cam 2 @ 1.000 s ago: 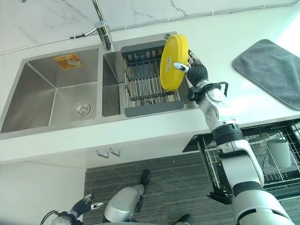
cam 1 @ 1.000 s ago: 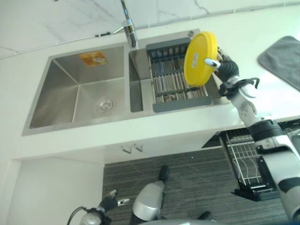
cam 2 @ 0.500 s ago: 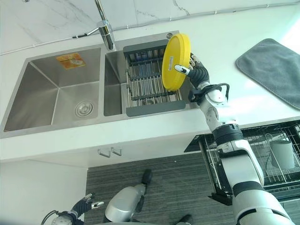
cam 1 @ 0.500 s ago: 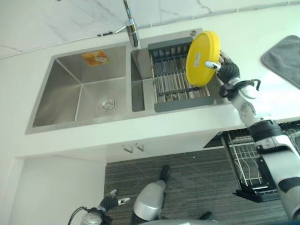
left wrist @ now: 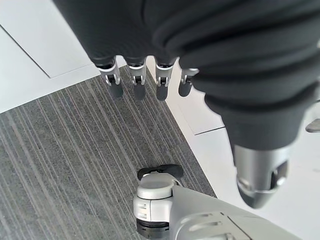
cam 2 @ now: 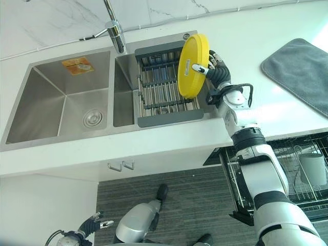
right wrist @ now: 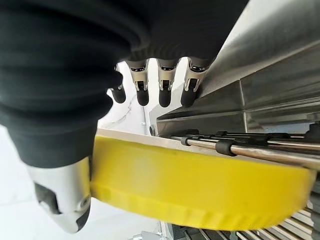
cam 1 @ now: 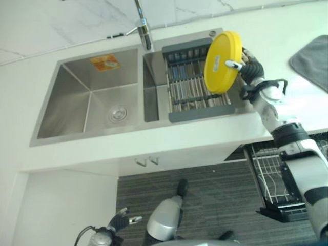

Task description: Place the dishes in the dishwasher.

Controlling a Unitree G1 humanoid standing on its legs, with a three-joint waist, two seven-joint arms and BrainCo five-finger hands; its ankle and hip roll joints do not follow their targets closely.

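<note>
Right hand (cam 2: 219, 72) open around yellow plate (cam 2: 192, 66) on edge above sink rack (cam 2: 164, 89), rack partly hidden. Left hand (left wrist: 150, 80) fingers relaxed, above floor.

The yellow plate (cam 1: 222, 62) hides the right part of the drying rack (cam 1: 192, 82). At the right frame edge, the grey mat (cam 2: 302, 72) and the dishwasher rack (cam 2: 302, 174) are cut off.

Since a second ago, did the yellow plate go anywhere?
Barely. The right hand is still open around the yellow plate on edge over the drying rack. The left hand stays open, low over the floor.
</note>
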